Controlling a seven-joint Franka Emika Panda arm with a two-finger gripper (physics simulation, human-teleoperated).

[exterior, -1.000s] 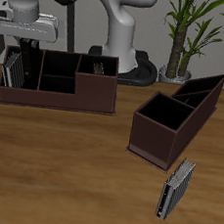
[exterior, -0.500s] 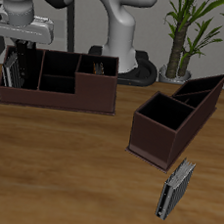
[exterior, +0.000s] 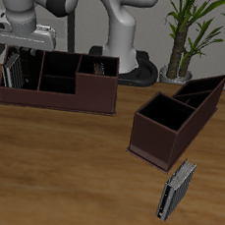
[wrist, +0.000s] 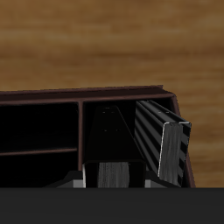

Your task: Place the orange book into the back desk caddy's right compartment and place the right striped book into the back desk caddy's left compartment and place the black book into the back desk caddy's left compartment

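Note:
The back desk caddy (exterior: 57, 96) is a long, low, dark brown box. The right striped book (exterior: 12, 69) stands upright in its end section, the left compartment. My gripper (exterior: 28, 48) hangs right over that section, shut on the black book (wrist: 109, 136). The black book reaches down into the compartment, close beside the striped book (wrist: 163, 136) and parallel to it. Pale fingertips (wrist: 85, 179) hug the black book on both sides. The orange book is in the right compartment.
A second brown caddy (exterior: 173, 117) with a slanted end lies beside the back caddy. A paler, slimmer striped book (exterior: 176, 189) stands near the table's front edge. A potted plant (exterior: 188, 34) and the robot's base are at the back.
My gripper has come down toward the caddy's end section, lowering the black book beside the striped book. Nothing else has moved.

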